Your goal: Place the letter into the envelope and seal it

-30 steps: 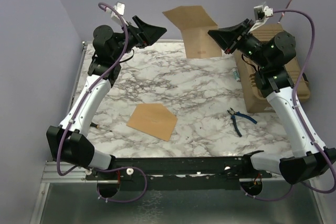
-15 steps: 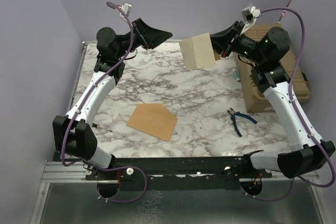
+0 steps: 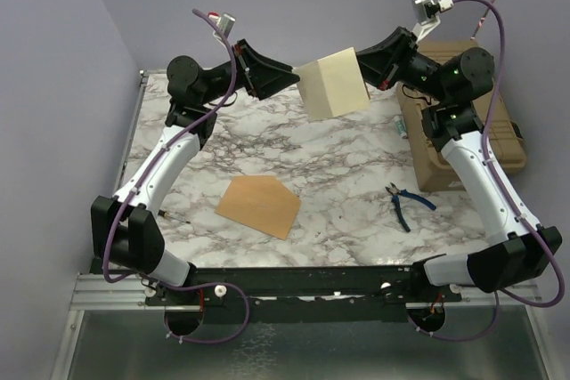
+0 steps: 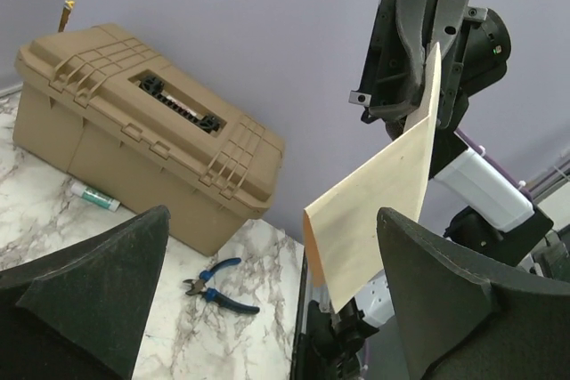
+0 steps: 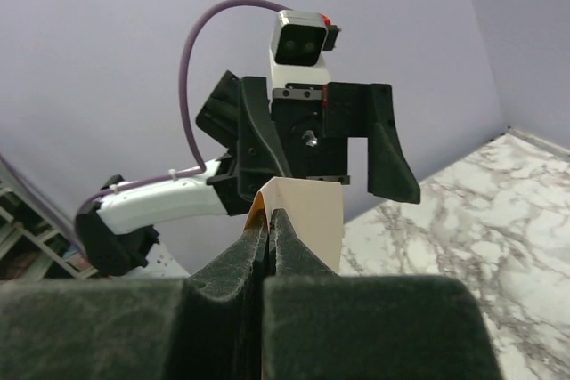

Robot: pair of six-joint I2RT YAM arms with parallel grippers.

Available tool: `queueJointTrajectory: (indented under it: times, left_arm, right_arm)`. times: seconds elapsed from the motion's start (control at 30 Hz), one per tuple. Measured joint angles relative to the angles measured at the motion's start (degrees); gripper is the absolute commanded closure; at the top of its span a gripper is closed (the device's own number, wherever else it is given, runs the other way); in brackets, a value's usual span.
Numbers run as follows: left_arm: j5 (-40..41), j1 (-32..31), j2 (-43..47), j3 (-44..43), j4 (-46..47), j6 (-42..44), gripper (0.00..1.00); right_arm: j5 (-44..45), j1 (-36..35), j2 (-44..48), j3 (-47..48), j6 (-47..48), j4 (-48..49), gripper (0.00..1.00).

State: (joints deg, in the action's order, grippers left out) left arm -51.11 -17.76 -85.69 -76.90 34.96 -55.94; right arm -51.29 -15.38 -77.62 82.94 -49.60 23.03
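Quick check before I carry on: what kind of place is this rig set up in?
Most likely a robotics lab test cell, not a home or office: a marble-patterned tabletop boxed in by plain lavender walls, with a tan tool case and blue-handled pliers at its right side.

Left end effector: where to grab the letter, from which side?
Grip the letter at its free edge nearest the left end effector, coming from the left, open jaws straddling it. It hangs in the air, pinched only at the opposite edge by the right end effector, so that side is bare.
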Motion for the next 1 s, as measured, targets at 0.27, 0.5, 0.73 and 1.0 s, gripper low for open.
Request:
queueJointTrajectory:
  times: [0.27,0.5,0.73,1.0]
  left_arm:
    - [-1.95,-2.34,1.29,-0.52,1.07,-0.52,0.01]
    - [-0.92,-9.09,1.27,-0.61,3.85,-5.64,0.13]
    - [0.72,-9.09,1.81,0.20,10.62,-10.51,0.43]
    - [4.61,-8.68,3.21,3.10,13.29,-12.72,0.62]
  right_arm:
    - [-1.07,0.00,-1.75,-0.33,-13.60,8.96,1.00]
    - [-0.07,0.00,-2.75,-2.80,-23.43,16.33,1.00]
    - [3.87,0.00,-2.10,-5.84,-26.32,18.16,1.00]
    - [7.21,0.00,-1.31,-8.37,-27.54,19.93,1.00]
